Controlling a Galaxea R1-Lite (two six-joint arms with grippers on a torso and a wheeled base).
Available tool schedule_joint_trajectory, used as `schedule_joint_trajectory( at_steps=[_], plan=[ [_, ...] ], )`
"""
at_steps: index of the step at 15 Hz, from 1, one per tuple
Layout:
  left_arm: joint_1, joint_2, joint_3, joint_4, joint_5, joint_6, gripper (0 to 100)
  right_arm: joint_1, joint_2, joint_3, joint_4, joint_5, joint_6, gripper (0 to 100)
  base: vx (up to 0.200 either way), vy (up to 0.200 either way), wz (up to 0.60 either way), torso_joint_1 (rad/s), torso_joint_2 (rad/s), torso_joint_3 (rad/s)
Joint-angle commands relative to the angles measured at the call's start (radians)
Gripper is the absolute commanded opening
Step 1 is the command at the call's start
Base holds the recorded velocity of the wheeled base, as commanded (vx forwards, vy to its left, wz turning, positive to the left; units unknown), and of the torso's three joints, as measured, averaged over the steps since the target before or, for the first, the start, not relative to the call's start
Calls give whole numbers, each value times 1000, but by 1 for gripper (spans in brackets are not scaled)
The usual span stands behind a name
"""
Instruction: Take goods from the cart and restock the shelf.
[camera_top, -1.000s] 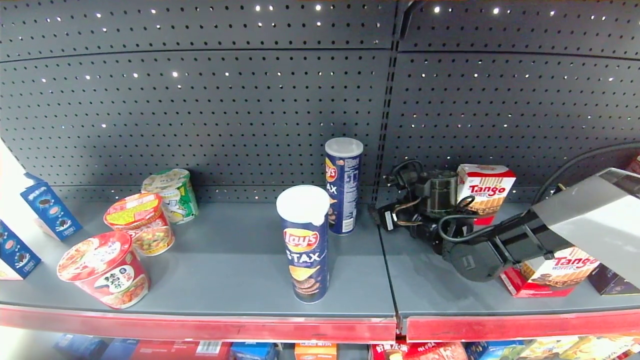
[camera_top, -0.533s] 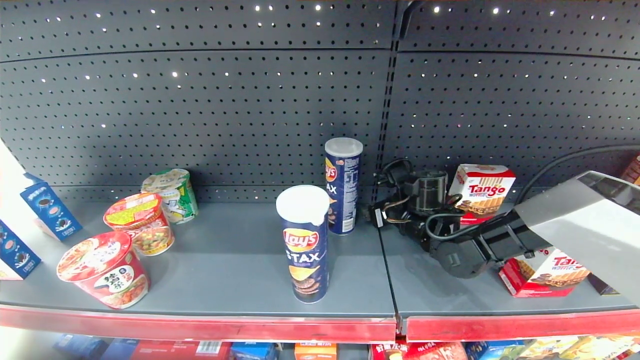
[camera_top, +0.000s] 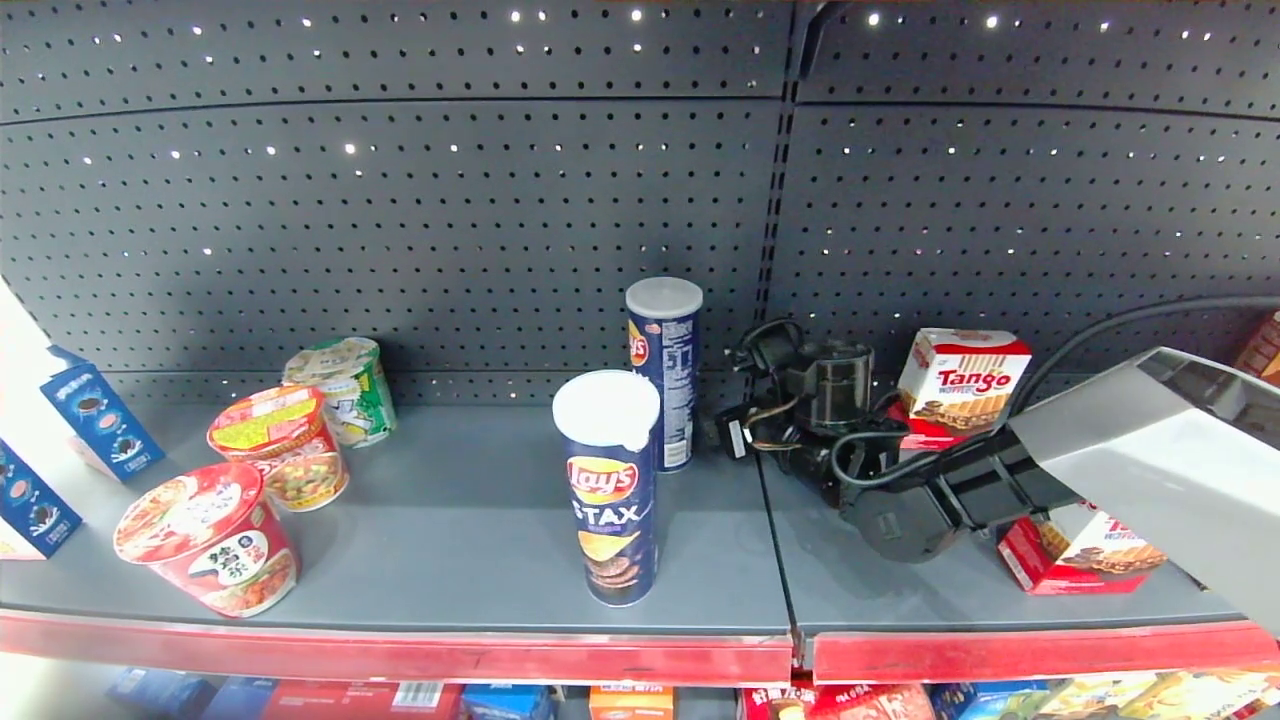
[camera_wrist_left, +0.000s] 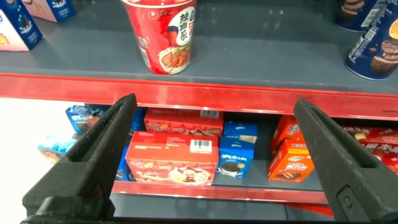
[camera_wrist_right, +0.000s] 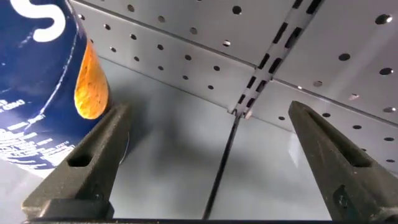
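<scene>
On the shelf (camera_top: 450, 540), cups (camera_top: 205, 535) stand at frame left, a can (camera_top: 662, 370) behind another can (camera_top: 610, 490) at centre, boxes (camera_top: 965, 385) at right.

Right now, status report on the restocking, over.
Left gripper open, empty, at shelf front. Right gripper open beside rear chip can, not gripping. Front chip can stands nearby.

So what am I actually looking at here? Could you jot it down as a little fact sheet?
Place: shop shelf, grey with a red front edge
Left arm: left gripper in front of the shelf edge, fingers open, empty
Right arm: right gripper over the shelf, fingers open, empty
Closest item: back chips can, upright beside one finger; contact unclear
Middle: front chips can, upright
Left end: red noodle cup, two more cups behind it
Right end: back wafer box, front wafer box
</scene>
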Motion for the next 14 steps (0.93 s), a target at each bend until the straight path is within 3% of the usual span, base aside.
schedule_joint_trajectory(
  at_steps=[1, 5, 10, 12, 14],
  plan=[
    [0, 1, 0, -1, 1, -1, 100, -7, -12, 11, -4, -6, 0, 100, 0, 0, 0, 0, 0, 0],
    [0, 1, 0, -1, -1, -6, 100, -13, -156, 96, 2, -6, -11, 100, 0, 0, 0, 0, 0, 0],
    [0, 1, 0, -1, -2, -9, 100, -7, -595, 475, 0, -119, -39, 100, 0, 0, 0, 0, 0, 0],
    [0, 1, 0, -1, -2, -9, 100, -58, -805, 683, -7, -125, -39, 100, 0, 0, 0, 0, 0, 0],
    [0, 1, 0, -1, -2, -9, 100, -144, -969, 789, -1, -118, -40, 100, 0, 0, 0, 0, 0, 0]
  ],
)
